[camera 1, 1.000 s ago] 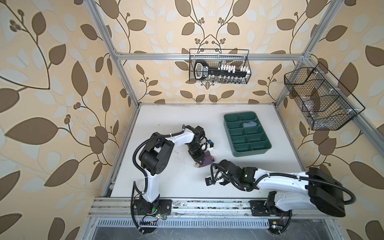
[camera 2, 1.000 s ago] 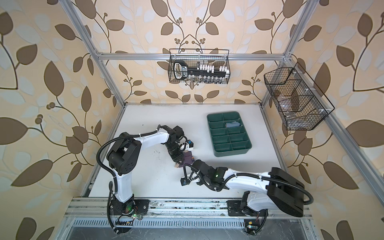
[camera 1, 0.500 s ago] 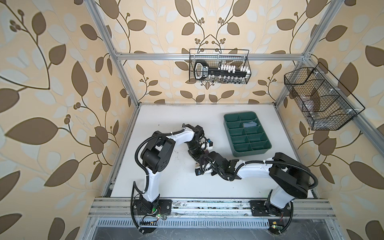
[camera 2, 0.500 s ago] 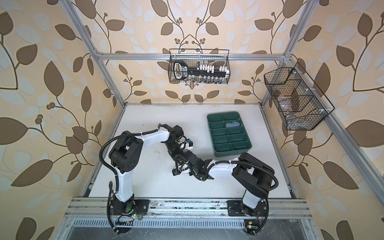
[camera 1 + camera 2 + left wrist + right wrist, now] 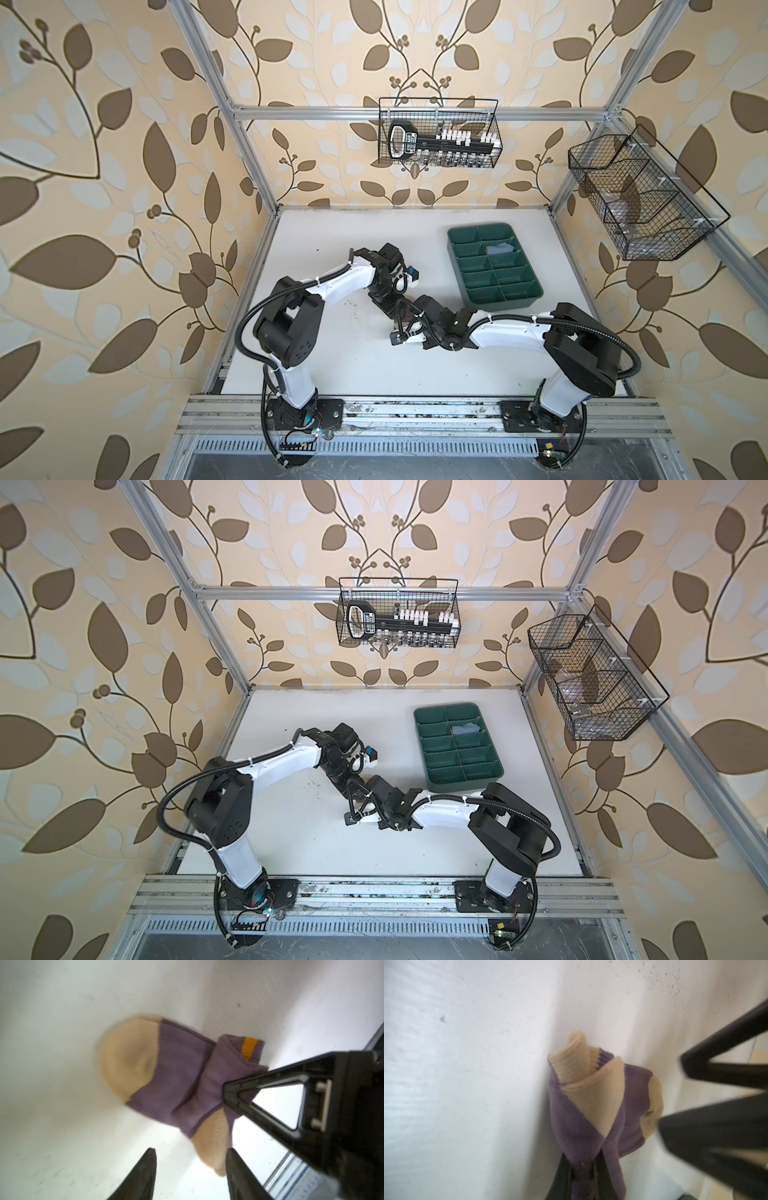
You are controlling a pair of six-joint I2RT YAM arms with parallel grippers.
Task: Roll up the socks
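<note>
Both top views are bright and evenly lit; the white table (image 5: pixel 374 374) carries only soft shadows beside the arms (image 5: pixel 340 282), and the frame bars (image 5: pixel 311 112) lean toward the edges from the wide lens. In the left wrist view the purple sock (image 5: pixel 176 1084) is smeared by motion blur, most at its tan toe, and the table glares almost white; in the right wrist view its knit is sharp, while the black fingers (image 5: pixel 716 1147) near the lens are out of focus.
</note>
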